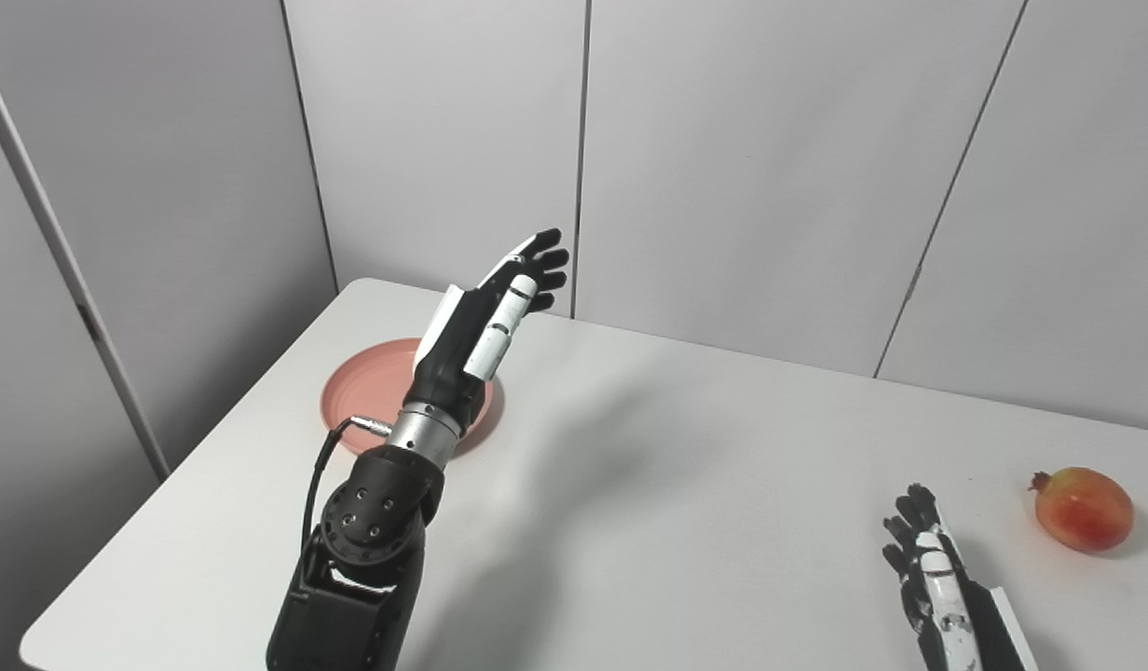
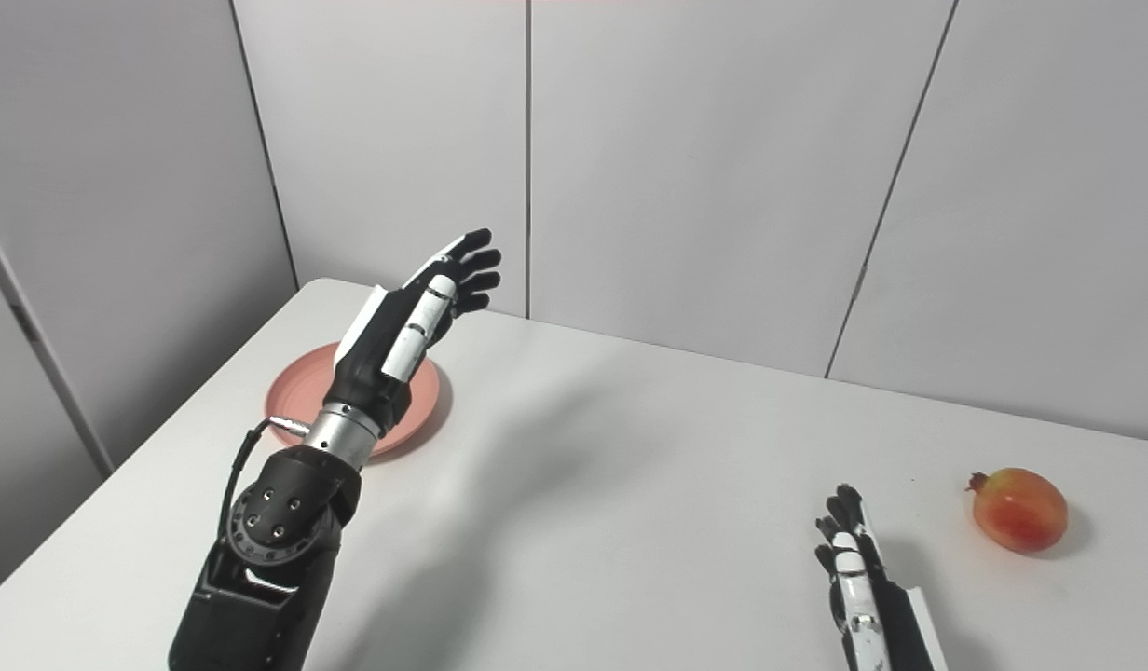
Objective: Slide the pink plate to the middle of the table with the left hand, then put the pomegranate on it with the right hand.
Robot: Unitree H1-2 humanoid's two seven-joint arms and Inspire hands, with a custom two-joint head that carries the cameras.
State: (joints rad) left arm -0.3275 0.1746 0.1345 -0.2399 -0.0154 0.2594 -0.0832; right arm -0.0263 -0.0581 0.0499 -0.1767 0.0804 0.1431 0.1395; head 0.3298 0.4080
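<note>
Pink plate (image 1: pixel 369 396) (partly behind left hand (image 1: pixel 485 321))

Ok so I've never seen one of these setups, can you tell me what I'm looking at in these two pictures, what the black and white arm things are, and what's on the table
These are two pictures of one scene, taken at the same moment by two cameras set side by side on a humanoid robot's head, so they differ only slightly. The black and white things are the robot's own arms, each ending in a hand with fingers and a thumb; they reach in from the bottom edge. The left hand is raised above the table with its fingers stretched out, over the pink plate near the table's left edge. It holds nothing. The right hand sits low at the bottom right, also holding nothing. Just beside it, apart from it, a pomegranate lies on the table. Behind the table are plain grey wall panels.
</note>
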